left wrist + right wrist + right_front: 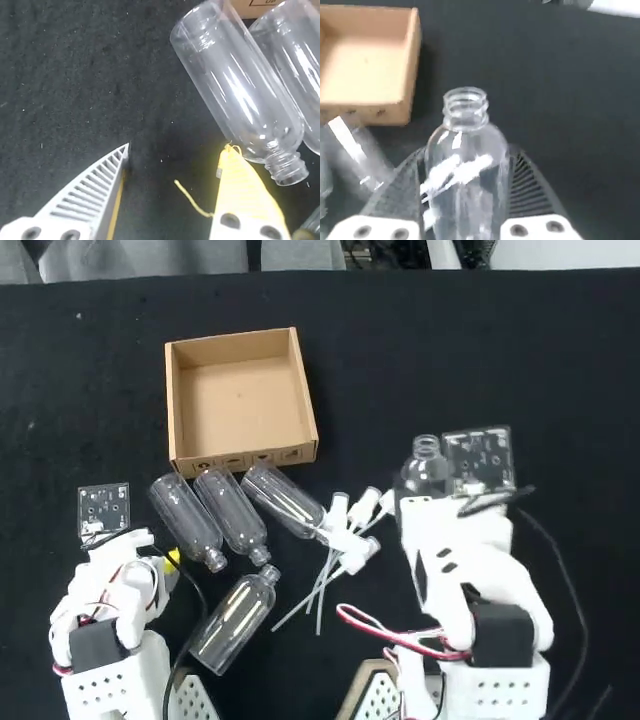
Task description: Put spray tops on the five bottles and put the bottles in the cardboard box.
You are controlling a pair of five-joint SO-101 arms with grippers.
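My right claw (470, 170) is closed around the body of a clear bottle (465, 107), whose threaded neck stands open with no top on it. I hold it near the heap of spray tops (350, 525), which lie tangled on the black table (500, 350) with their thin tubes trailing. My left claw (176, 150) is spread wide and grips nothing. Its yellow finger sits just beside the neck of the nearest lying bottle (240, 95). That bottle is one of a row of three (232, 515) resting just in front of the cardboard box (240, 400). A fourth bottle (235, 618) lies closer to my bases. None of the five wears a top, and the box holds no bottle yet, so I judge the work to be at its very start: fitting the first top. Next I think my left claw must pick one top out of the heap without dragging the others along. It must then thread the tube down into the neck I am presenting and seat the cap, while my right claw keeps the bottle steady.
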